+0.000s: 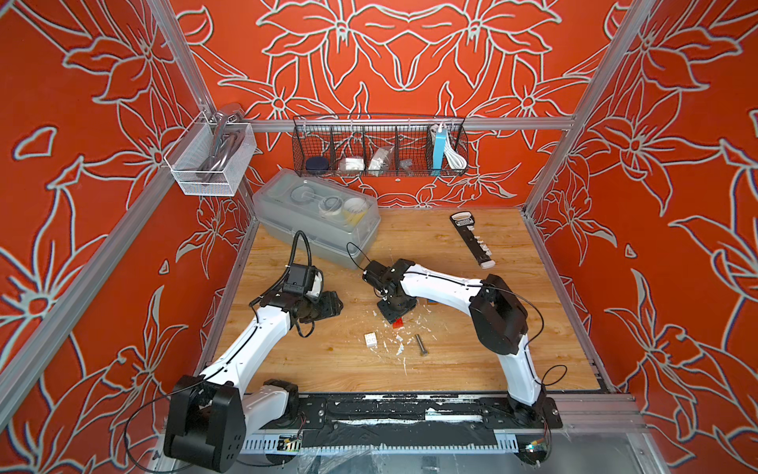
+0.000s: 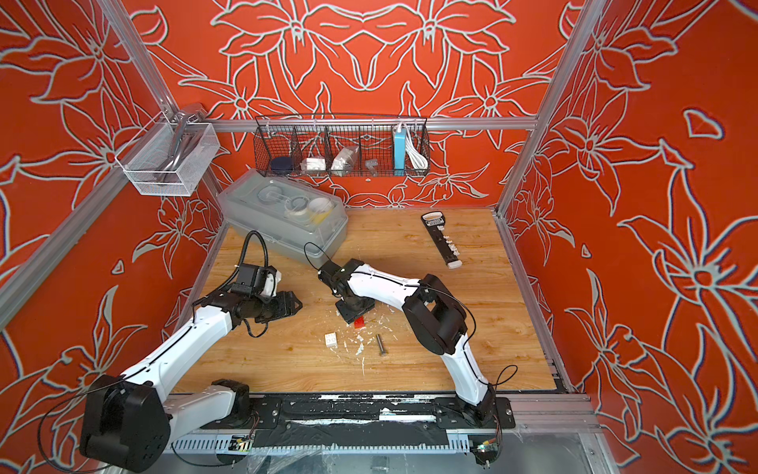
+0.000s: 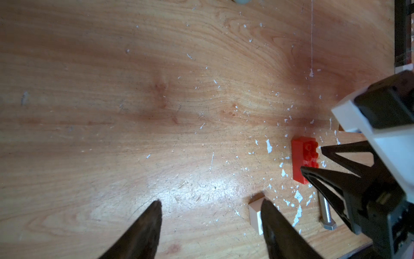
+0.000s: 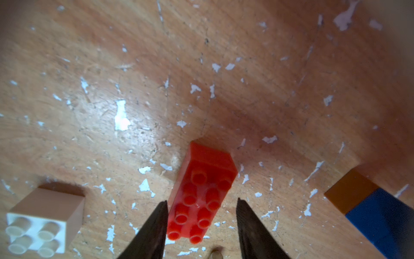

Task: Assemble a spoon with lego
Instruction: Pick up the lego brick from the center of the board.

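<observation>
A red lego brick (image 4: 201, 195) lies studs-up on the wooden table (image 1: 471, 357), also seen in both top views (image 1: 397, 324) (image 2: 359, 323). My right gripper (image 4: 201, 200) points down over it, open. Its fingers straddle the brick's near end: neither touches the brick yet. A white brick (image 4: 42, 224) (image 1: 370, 340) sits close by. A brown brick joined to a blue one (image 4: 367, 206) lies on the other side, mostly under the right arm. My left gripper (image 3: 211, 201) (image 1: 332, 305) hovers open and empty beside the white brick (image 3: 255, 210). The spoon is out of view.
A grey metal bolt (image 1: 421, 344) lies just in front of the red brick among white flakes. A clear plastic box (image 1: 316, 213) stands at the back left. A black strip with white pegs (image 1: 471, 240) lies at the back right. Wire baskets (image 1: 379, 147) hang on the walls.
</observation>
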Controlling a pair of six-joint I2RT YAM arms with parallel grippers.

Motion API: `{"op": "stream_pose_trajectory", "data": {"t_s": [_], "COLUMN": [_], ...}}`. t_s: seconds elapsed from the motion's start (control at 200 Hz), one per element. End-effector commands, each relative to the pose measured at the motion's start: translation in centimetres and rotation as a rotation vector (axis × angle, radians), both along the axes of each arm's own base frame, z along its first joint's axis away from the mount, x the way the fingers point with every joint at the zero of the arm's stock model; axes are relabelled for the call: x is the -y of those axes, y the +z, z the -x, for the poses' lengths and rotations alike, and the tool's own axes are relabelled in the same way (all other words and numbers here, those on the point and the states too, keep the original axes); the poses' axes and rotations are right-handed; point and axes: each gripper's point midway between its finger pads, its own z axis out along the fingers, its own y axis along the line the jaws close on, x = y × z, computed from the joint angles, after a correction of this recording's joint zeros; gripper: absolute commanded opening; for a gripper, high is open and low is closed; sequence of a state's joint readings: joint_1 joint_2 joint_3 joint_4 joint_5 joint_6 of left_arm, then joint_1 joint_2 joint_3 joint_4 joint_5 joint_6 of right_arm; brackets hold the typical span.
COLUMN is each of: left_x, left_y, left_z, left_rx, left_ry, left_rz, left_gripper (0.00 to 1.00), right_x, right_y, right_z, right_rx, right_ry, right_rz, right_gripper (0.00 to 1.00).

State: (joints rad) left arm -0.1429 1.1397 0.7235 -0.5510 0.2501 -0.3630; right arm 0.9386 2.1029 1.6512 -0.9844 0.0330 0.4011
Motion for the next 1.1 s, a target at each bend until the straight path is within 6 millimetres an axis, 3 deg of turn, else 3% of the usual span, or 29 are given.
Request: {"op": "stream_pose_trajectory", "data": {"t_s": [0.0,0.435,0.796,0.926,0.986,1.096], "left_x": [0.1,0.1,0.1,0.1,0.0,0.1], "left_y": [0.4,0.4,0.5,0.6,0.5,0.5], "left_z": [-0.1,-0.1,-0.1,-0.1,-0.1,-0.1], "left_rx": [0.019,0.018,0.021,0.025,0.024,0.022], "left_ry": [-0.011,-0.012,-0.015,-0.016,-0.017,-0.021], "left_rz": [0.007,0.006,0.007,0.005,0.004,0.007], "left_gripper": [0.69,0.69,0.69,0.69,0.69,0.69], "right_x": [0.5,0.2,0.3,0.3,0.4,0.4], "right_y": [-0.9,-1.6,-2.1,-1.6,-1.0,-0.3], "right_z": [0.2,0.3,0.1,-0.1,-0.2,-0.3], "right_rx": [-0.025,-0.05,-0.057,-0.043,-0.034,-0.029], "right_ry": [-0.032,-0.03,-0.018,-0.012,-0.006,0.014], "right_rz": [0.01,-0.003,0.021,0.017,0.016,0.023], "right_gripper": [0.49,0.4,0.42,0.26,0.27,0.41]}}
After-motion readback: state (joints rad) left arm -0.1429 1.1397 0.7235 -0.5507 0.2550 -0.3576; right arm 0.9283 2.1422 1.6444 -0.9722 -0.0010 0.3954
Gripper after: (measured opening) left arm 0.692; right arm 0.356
